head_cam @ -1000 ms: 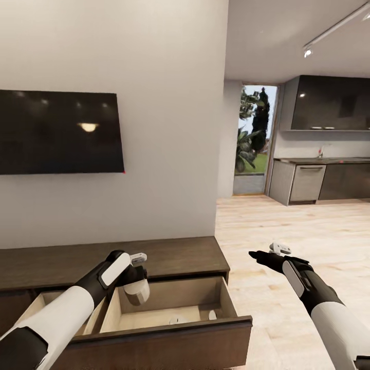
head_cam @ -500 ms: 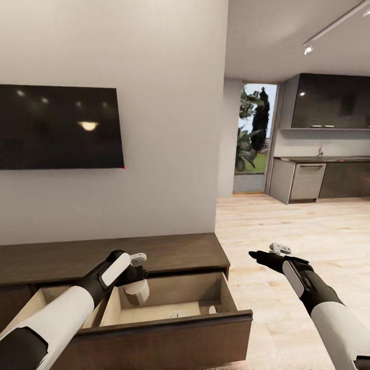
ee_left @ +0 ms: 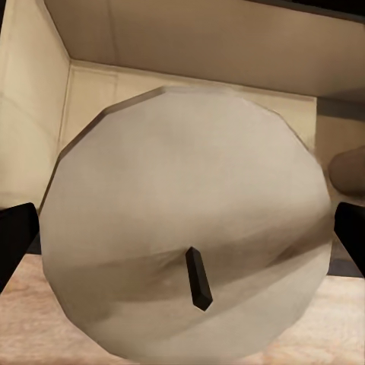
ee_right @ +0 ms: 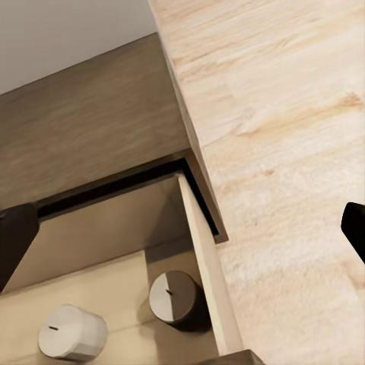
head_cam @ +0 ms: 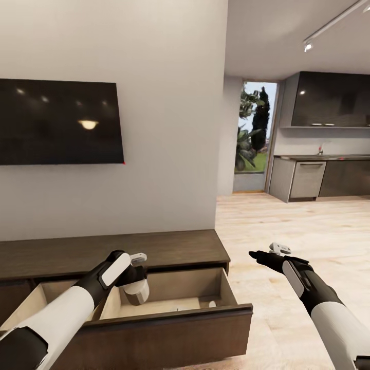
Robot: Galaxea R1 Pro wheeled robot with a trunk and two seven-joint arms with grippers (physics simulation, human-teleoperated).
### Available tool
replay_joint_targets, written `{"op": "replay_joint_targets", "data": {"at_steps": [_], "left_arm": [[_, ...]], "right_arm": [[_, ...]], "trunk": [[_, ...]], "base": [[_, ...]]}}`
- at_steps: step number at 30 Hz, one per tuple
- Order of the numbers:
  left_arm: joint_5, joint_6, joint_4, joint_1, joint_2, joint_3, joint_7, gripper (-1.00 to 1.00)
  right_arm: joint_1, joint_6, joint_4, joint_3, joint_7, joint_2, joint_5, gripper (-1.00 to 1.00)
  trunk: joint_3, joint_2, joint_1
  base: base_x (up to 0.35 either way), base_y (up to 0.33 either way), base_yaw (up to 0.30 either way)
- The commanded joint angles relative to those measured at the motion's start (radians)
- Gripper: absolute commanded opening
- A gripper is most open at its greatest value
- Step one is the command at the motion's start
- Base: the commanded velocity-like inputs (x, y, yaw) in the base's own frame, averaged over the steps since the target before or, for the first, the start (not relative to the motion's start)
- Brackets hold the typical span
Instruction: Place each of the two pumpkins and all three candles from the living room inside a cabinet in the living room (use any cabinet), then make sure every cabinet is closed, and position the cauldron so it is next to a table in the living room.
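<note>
Beige open drawer (head_cam: pixel 169 303) holds two candles (ee_right: pixel 72 332); left end effector (head_cam: pixel 136 288) grips third candle (ee_left: pixel 186 255).

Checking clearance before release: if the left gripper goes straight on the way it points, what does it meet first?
The left gripper holds a candle and points down into the cabinet's open drawer. The candle's base would likely meet the drawer floor first; depth is unclear.
</note>
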Motion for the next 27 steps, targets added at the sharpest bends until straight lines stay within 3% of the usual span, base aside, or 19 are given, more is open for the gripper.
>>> {"op": "replay_joint_targets", "data": {"at_steps": [1,11,22,27], "left_arm": [[0.010,-0.001,-0.002,-0.001,0.001,-0.007,0.008,-1.00],[0.011,-0.037,-0.002,-0.001,0.001,-0.012,0.007,-1.00],[0.012,-0.041,-0.002,-0.001,0.001,-0.020,0.007,-1.00],[0.012,-0.041,-0.002,-0.001,0.001,-0.020,0.008,-1.00]], "right_arm": [[-0.001,0.006,-0.001,-0.003,0.004,0.000,-0.001,1.00],[0.000,0.006,-0.001,-0.003,0.004,0.000,-0.001,1.00],[-0.001,0.006,-0.001,-0.003,0.004,0.000,-0.001,1.00],[0.000,0.006,-0.001,-0.003,0.004,0.000,-0.001,1.00]], "trunk": [[-0.004,-0.008,0.004],[-0.036,-0.078,0.042],[-0.036,-0.078,0.042],[-0.036,-0.078,0.042]], "base": [[0.000,0.000,0.000],[0.000,0.000,0.000],[0.006,0.000,0.000],[0.245,0.000,0.000]]}}
